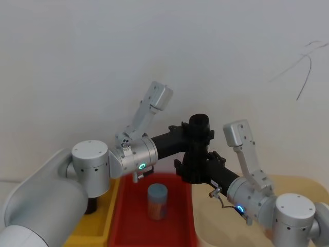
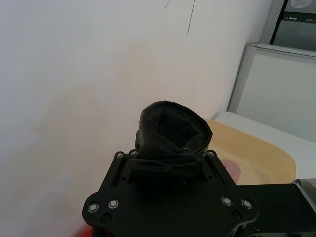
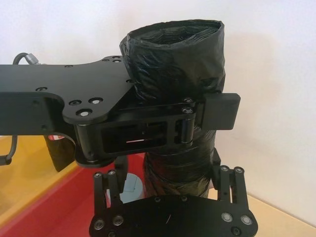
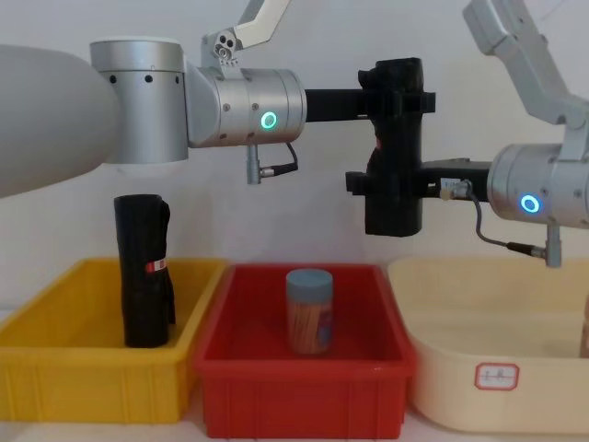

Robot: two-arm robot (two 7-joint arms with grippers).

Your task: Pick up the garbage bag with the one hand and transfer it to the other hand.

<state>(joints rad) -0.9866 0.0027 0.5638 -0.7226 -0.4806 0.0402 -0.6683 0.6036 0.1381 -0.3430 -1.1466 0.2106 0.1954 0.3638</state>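
The garbage bag [image 4: 396, 138], a tall black glossy roll, hangs upright in the air above the red bin. My left gripper [image 4: 398, 97], on the green-ringed arm, is shut on its upper part; one pad [image 3: 220, 111] presses on the roll's side. My right gripper [image 4: 394, 180], on the blue-ringed arm, is level with the lower part. Its fingers [image 3: 111, 185] stand on either side of the roll [image 3: 173, 54], open, with a gap on one side. From the head view the roll [image 1: 199, 122] sticks up between both grippers.
A second black roll [image 4: 143, 272] with a red-white label stands in the yellow bin [image 4: 55, 387]. Below the grippers, the red bin [image 4: 304, 405] holds a blue-lidded jar [image 4: 308, 311]. A cream tub [image 4: 497, 396] sits at the right. The wall is close behind.
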